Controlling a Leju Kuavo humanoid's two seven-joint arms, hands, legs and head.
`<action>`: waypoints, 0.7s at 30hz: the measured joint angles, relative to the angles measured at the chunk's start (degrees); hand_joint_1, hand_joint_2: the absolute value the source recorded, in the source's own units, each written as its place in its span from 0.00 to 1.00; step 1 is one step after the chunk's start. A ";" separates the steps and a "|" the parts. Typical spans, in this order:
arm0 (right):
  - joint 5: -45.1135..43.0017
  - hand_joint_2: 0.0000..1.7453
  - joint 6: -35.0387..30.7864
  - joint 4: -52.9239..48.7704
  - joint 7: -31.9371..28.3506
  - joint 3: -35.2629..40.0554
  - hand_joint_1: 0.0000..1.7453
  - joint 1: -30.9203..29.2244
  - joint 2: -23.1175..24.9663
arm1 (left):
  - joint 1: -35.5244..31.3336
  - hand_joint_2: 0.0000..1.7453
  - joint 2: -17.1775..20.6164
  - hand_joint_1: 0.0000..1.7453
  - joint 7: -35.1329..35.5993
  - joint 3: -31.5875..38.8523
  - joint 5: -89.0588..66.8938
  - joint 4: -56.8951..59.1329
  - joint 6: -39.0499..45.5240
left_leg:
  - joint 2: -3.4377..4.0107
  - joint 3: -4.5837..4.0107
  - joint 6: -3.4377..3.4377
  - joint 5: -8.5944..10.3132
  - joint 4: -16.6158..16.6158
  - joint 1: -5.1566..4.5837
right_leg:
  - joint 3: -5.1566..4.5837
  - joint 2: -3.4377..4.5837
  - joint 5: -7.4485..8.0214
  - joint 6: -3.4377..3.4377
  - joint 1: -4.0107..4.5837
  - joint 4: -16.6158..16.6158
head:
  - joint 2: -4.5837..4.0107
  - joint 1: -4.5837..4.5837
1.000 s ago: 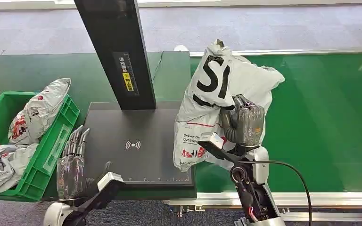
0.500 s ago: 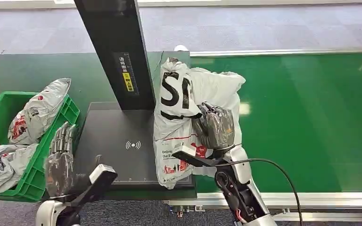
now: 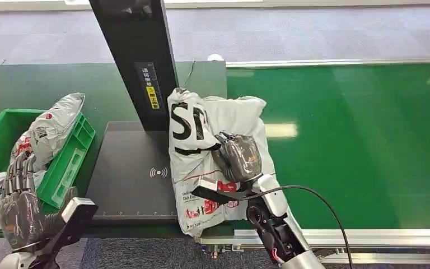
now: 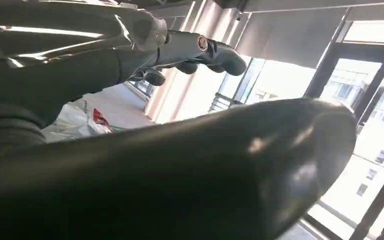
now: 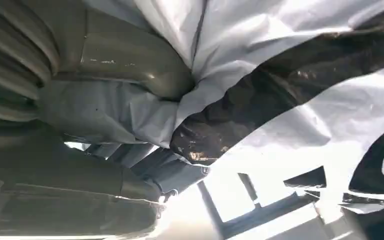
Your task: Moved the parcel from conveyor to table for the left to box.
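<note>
At the lower left of the head view the left hand [image 3: 18,216] is raised beside the table's near corner, fingers upright, apart and holding nothing; the left wrist view shows its dark fingers [image 4: 215,50] stretched out against bright windows. Right of bottom centre the silver right arm comes up with a black cable looping off it, and the right hand [image 3: 238,157] grips the parcel [image 3: 213,154] — a white plastic mailer with big black letters and small red print. In the right wrist view the thumb [image 5: 130,57] presses into the crumpled film of the bag. The parcel sits in the middle of the frame, its left part over the right edge of the black scanning plate [image 3: 131,171], its right part over the seam with the conveyor [image 3: 358,145]; whether it rests on the surface or hangs just above it I cannot tell.

The plate is matt black with a small white wireless mark, lying on a dark green table [image 3: 33,84]. At the left edge a green crate [image 3: 67,162] holds grey mailers [image 3: 47,131]. A black post [image 3: 137,61] with a yellow-and-white label rises from the plate's far side to the top of the frame. The belt — glossy bright green, catching ceiling light — fills the right half, edged by a metal rail. Beyond it all lies grey carpet
</note>
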 measured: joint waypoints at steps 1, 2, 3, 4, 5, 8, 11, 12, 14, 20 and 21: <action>0.29 1.00 0.35 0.33 -0.18 0.55 1.00 -0.01 0.00 | -0.21 0.00 -0.02 0.00 -0.13 -0.15 -0.09 0.18 -0.05 | 0.00 0.00 0.00 0.00 0.00 0.00 | 0.00 0.00 0.00 0.00 0.00 0.00 | 0.00 0.02; 0.66 1.00 0.59 0.75 -0.48 1.12 1.00 -0.03 0.00 | -0.56 0.00 -0.07 0.00 -0.24 -0.33 -0.22 0.44 -0.15 | -0.01 -0.02 0.00 0.00 0.00 0.00 | -0.01 0.00 0.00 0.00 0.00 0.00 | 0.00 0.02; 0.88 1.00 0.94 1.05 -0.75 1.60 1.00 -0.07 0.00 | -0.88 0.00 -0.11 0.00 -0.24 -0.59 -0.35 0.68 -0.33 | -0.01 -0.03 0.00 0.00 0.00 0.00 | -0.01 -0.01 0.00 0.00 0.00 0.00 | 0.00 0.04; 1.22 1.00 1.53 1.36 -1.05 2.32 1.00 -0.08 0.02 | -1.14 0.00 -0.11 0.00 -0.26 -0.90 -0.37 0.83 -0.48 | -0.01 -0.03 0.00 0.00 0.00 0.00 | -0.02 0.00 0.00 0.00 0.00 0.00 | 0.00 0.00; 1.47 1.00 1.91 1.58 -1.20 2.80 1.00 -0.08 0.05 | -1.43 0.00 -0.11 0.00 -0.26 -1.09 -0.44 0.99 -0.55 | -0.01 -0.03 0.00 0.00 0.00 0.00 | -0.03 0.00 0.00 0.00 0.00 0.00 | 0.00 0.00; 1.66 1.00 2.47 2.21 -1.68 4.02 1.00 -0.07 0.13 | -2.06 0.00 -0.24 0.00 -0.33 -1.60 -0.50 1.49 -0.61 | 0.00 -0.03 0.00 -0.01 0.00 0.00 | -0.03 0.01 0.00 0.00 0.00 0.00 | 0.00 0.02; 2.46 1.00 3.10 2.65 -1.73 4.92 1.00 -0.18 0.13 | -2.18 0.00 -0.26 0.00 -0.33 -1.84 -0.52 1.75 -0.61 | 0.00 -0.03 0.00 0.00 0.00 0.00 | -0.03 0.01 0.00 0.00 0.00 0.00 | 0.00 0.02; 3.33 1.00 3.48 2.80 -1.71 5.36 1.00 -0.26 0.13 | -2.22 0.00 -0.26 0.00 -0.33 -1.90 -0.59 1.79 -0.61 | 0.00 -0.03 0.00 -0.01 0.00 0.00 | -0.03 0.01 0.00 0.00 0.00 0.00 | 0.00 0.02; 5.34 1.00 4.07 3.41 -1.01 6.80 1.00 -0.44 0.13 | -2.53 0.00 -0.26 0.00 -0.44 -2.14 -1.01 1.95 -0.81 | 0.00 -0.02 0.00 0.00 0.00 0.00 | -0.03 0.00 0.00 0.00 0.00 0.00 | 0.00 0.00; 6.91 1.00 3.98 5.23 0.24 9.69 1.00 -1.18 0.83 | -5.18 0.00 -0.31 0.00 -0.74 -2.71 -1.11 3.76 -1.88 | 0.00 -0.02 0.00 0.00 0.00 0.00 | -0.02 0.02 0.00 0.00 0.00 0.00 | 0.00 0.02; 7.06 1.00 3.87 5.51 0.24 9.97 1.00 -1.33 0.99 | -5.45 0.00 -0.31 0.00 -0.74 -2.73 -1.11 4.04 -1.88 | 0.00 -0.01 0.00 0.00 0.00 0.00 | -0.02 0.02 0.00 0.00 0.00 0.00 | 0.00 0.02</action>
